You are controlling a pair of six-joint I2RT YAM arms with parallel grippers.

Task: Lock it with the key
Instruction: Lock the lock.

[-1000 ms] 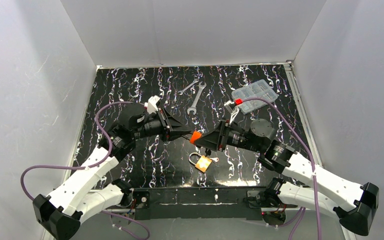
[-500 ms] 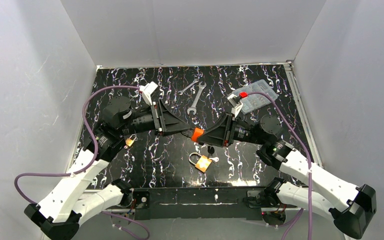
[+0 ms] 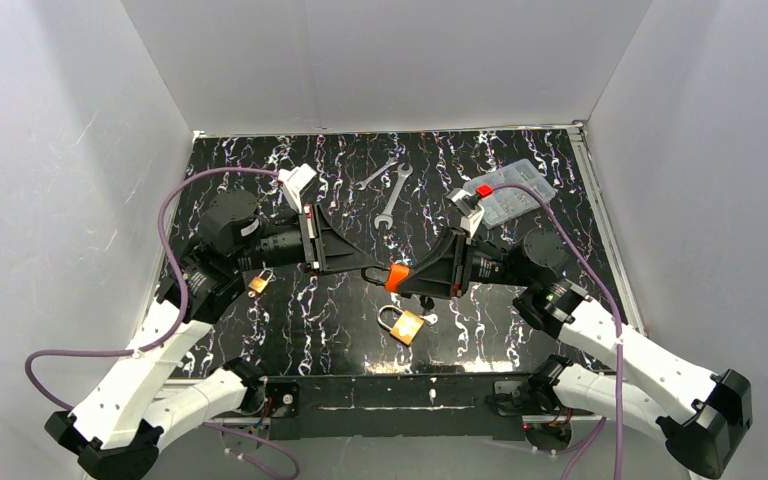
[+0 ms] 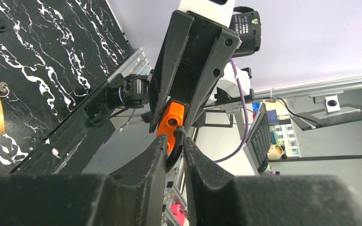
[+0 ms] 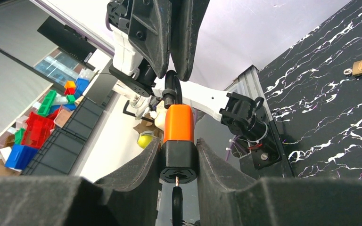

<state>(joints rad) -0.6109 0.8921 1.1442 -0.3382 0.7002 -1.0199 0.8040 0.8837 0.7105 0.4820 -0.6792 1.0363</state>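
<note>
Orange padlock (image 5: 178, 125) — key (image 5: 176, 202) in, aloft

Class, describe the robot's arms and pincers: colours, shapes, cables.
The left arm and right arm have white lower links and black joints. Each carries a purple cable to a white wrist block; the right block has a red part. The left pincer and right pincer have black tapering fingers.

Landmark: orange padlock (image 3: 394, 276), held above the mat (image 3: 310, 320). The left gripper (image 3: 372, 271) and right gripper (image 3: 407, 279) meet on it and bar the middle. Just nearward: brass padlock (image 3: 404, 325). Well left: small brass padlock (image 3: 258, 284). Beyond: 2 wrenches (image 3: 390, 195). Beyond-right: parts box (image 3: 508, 192). Near-left: open mat.
</note>
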